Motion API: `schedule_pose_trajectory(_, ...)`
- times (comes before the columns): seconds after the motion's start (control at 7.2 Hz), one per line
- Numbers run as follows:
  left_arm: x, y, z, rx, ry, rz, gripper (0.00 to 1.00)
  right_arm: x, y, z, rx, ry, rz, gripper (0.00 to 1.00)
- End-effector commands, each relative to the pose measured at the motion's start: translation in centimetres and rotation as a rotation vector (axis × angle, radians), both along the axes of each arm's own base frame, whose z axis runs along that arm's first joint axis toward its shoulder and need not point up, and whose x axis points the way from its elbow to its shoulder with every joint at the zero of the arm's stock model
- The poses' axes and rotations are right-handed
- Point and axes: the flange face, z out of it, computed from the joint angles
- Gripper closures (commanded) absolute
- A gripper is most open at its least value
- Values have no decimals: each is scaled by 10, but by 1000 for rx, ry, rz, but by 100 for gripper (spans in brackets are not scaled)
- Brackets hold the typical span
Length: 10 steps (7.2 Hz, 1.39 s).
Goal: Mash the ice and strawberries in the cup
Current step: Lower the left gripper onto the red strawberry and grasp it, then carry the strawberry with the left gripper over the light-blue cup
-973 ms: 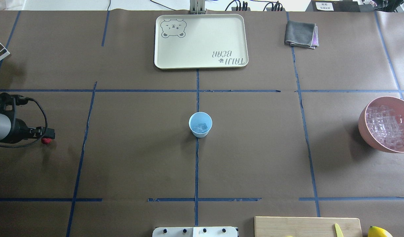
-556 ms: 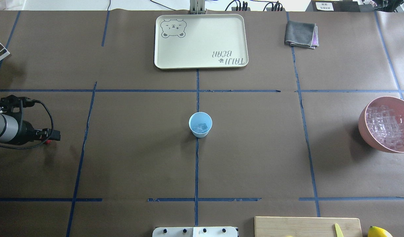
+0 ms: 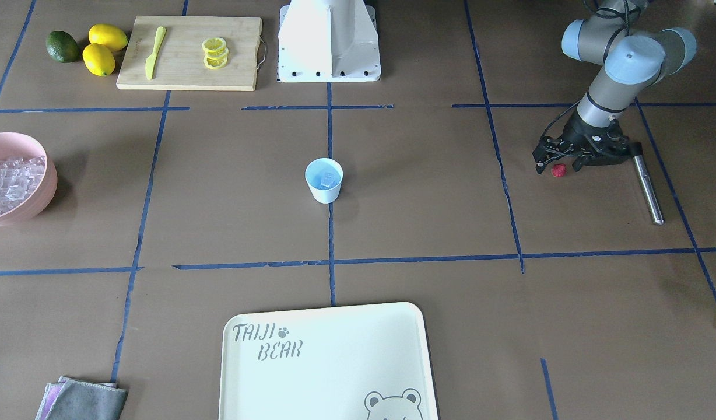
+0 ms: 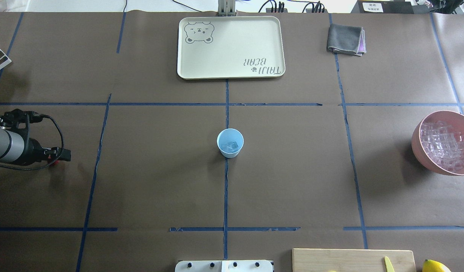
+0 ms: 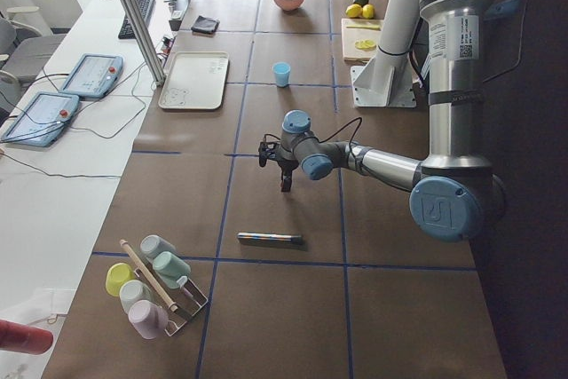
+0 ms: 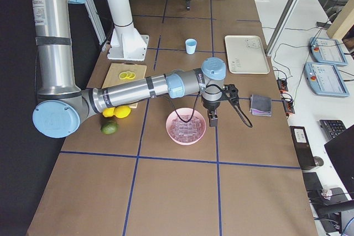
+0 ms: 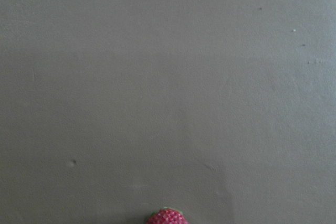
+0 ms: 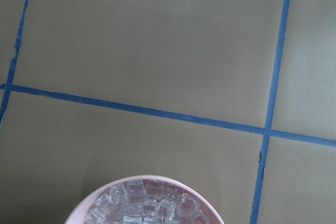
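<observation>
Watching the feeds, I see my left claw [image 3: 557, 166] low over the left side of the table, its two fingers spread apart with the strawberry [image 3: 559, 170] between them and a gap on either side of it. The left wrist camera catches only the berry's top at the bottom edge of its picture. The cup [image 3: 323, 181] stands upright at the middle of the table, well apart from the berry, with a few pieces of ice [image 3: 329, 178] in its bottom. A metal rod [image 3: 648, 188] lies flat just beside the left claw, on its outer side. My right claw [image 6: 213, 118] hangs at the far right, by the rim of the pink bowl [image 4: 417, 145] heaped with clear cubes [image 4: 443, 145]. Only the side camera shows it, so I cannot tell whether its fingers are apart or together. A tray [image 4: 232, 73] lies flat at the far edge.
</observation>
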Motion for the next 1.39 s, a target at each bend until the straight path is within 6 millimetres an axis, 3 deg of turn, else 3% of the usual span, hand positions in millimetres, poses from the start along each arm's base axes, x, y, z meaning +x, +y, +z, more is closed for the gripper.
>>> schedule_pose_trajectory(0.0, 0, 0, 5, -4, -10, 1, 10, 0, -1, 0, -1, 1, 1, 0)
schedule_pose_trajectory(0.42, -1, 0, 9, -12, -15, -1, 19, 0, -1, -1, 3, 0, 0, 0)
schedule_pose_trajectory(0.56, -1, 0, 9, -13, -16, -4, 31, 0, -1, -1, 2, 0, 1, 0)
schedule_pose_trajectory(0.97, -5, -1, 3, -9, -5, -14, 84, 0, -1, -1, 3, 0, 0, 0)
schedule_pose_trajectory(1.11, -7, -1, 0, -10, -2, -15, 97, 0, -1, 0, 2, 0, 0, 0)
schedule_pose_trajectory(1.25, -10, -1, -17, 3, 20, -16, 100, 2, -1, 1, -2, 0, 2, 0)
